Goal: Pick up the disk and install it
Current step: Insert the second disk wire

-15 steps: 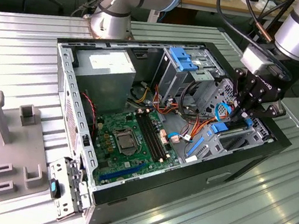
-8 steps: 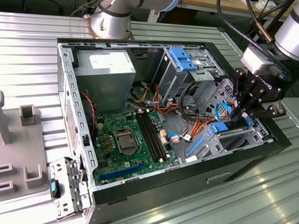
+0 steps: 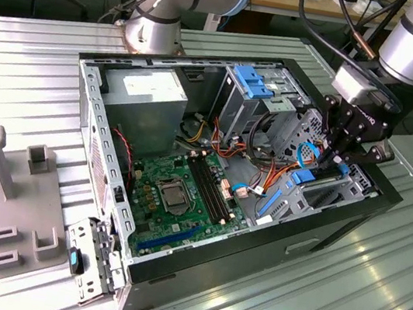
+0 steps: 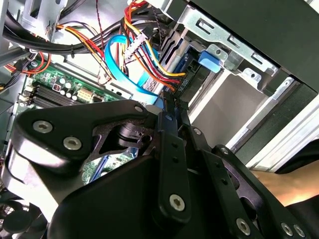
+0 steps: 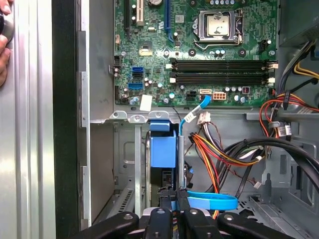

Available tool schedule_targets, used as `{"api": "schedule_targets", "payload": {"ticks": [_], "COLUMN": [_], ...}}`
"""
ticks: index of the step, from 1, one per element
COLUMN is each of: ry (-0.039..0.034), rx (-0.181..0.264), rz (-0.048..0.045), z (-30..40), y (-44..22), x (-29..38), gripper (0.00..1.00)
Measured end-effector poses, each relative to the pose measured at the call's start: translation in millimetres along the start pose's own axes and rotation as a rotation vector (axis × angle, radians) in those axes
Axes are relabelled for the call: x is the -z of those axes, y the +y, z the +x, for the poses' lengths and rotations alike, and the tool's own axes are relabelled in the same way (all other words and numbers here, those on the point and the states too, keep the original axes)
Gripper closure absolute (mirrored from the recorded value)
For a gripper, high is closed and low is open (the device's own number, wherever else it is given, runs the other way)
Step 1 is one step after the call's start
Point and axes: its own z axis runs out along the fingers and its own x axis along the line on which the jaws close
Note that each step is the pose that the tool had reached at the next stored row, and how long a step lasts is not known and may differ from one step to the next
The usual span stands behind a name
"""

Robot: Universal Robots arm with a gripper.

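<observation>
One disk (image 5: 163,149) was in play, and it stood on edge in the drive cage (image 5: 134,164) at the front of the open PC case (image 3: 92,105), its blue carrier frame facing the first wrist view. It sat deep in the slot, approx. fully in, probably because the carrier rails guide it there. The gripper (image 5: 174,194) hung right over the disk's end, w/ its jaws drawn close together, nearly clenched. Whether they pinched a bit of the carrier or just pressed on it could not be told. Narrow jaws made sense: the bay was tight, w/ a blue data cable (image 5: 209,201) and a bunch of coloured power wires just beside. The case lay on its side on the ribbed metal tabletop (image 3: 31,72), so the arm could reach in from above.

Re writing: the power supply (image 3: 150,91) carried a white label, and the motherboard (image 5: 199,59) had a small white sticker near its edge, but no print was readable.
</observation>
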Motion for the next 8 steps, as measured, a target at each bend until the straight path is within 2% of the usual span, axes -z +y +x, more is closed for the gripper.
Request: {"api": "schedule_targets", "payload": {"ticks": [8], "ry": [0.0002], "rx": [-0.001], "rz": [-0.0001], "z": [-0.1], "y": [0.1], "x": [-1.5], "gripper": [0.84]}}
